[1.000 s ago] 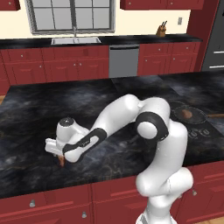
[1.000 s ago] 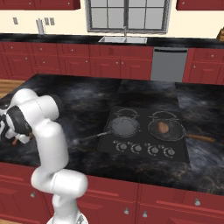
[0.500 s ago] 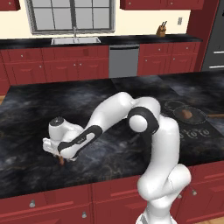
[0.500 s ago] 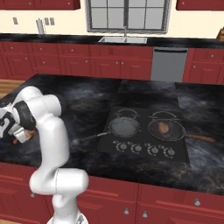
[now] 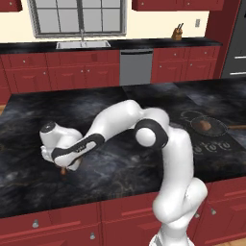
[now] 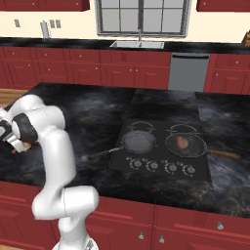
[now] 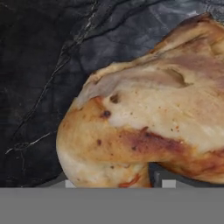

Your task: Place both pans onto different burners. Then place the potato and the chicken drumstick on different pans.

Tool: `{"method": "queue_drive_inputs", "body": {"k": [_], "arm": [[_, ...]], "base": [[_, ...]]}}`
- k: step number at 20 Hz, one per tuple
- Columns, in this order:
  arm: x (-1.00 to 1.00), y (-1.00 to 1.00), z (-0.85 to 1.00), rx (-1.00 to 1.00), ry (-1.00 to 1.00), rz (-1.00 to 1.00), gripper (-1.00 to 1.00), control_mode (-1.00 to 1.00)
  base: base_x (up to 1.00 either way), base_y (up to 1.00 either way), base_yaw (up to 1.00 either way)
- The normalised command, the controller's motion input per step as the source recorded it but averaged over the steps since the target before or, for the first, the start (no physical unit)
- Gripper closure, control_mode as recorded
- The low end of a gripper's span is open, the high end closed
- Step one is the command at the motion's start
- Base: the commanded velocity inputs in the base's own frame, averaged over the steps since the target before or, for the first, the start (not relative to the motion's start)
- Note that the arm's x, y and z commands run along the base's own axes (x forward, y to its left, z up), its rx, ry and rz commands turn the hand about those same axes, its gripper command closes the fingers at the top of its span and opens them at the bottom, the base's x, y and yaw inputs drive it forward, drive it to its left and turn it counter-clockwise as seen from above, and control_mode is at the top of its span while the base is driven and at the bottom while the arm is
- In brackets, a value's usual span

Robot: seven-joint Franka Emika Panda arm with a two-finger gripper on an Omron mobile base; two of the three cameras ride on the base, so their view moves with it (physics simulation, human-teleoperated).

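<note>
The chicken drumstick [image 7: 144,122] lies on the dark marble counter, golden-brown and very close in the hand view. My gripper [image 5: 62,166] reaches far left and hangs low over it, closed on it, with one dark fingertip [image 7: 161,174] showing beside the meat. A small orange bit of the drumstick [image 5: 63,171] peeks out under the hand. Both pans sit on front burners of the black cooktop [image 6: 161,165]. The left pan [image 6: 138,141] holds nothing, and the right pan [image 6: 184,144] holds the reddish-brown potato [image 6: 182,142].
The left pan's handle [image 6: 100,155] points toward my arm, and the right pan's handle [image 6: 225,155] points right. A row of knobs [image 6: 158,166] lines the cooktop's front. The counter's front edge runs close below the hand.
The arm has swung further left and the hand has risen a little, shifting the drumstick with it. The pans and the potato have stayed put.
</note>
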Motion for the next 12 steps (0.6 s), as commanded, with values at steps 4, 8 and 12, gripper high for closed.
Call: {"method": "queue_drive_inputs", "body": {"k": [4, 8, 12], "arm": [[-0.07, -0.54, 0.76, 0.00, -0.20, 0.00, 1.00, -1.00], [-0.18, -0.53, 0.85, 0.00, -0.22, 0.00, 1.00, -1.00], [-0.23, -0.46, 0.85, 0.00, -0.22, -0.03, 1.00, -1.00]], "base": [[0.00, 0.00, 0.00], [0.00, 0.00, 0.00], [0.00, 0.00, 0.00]]}}
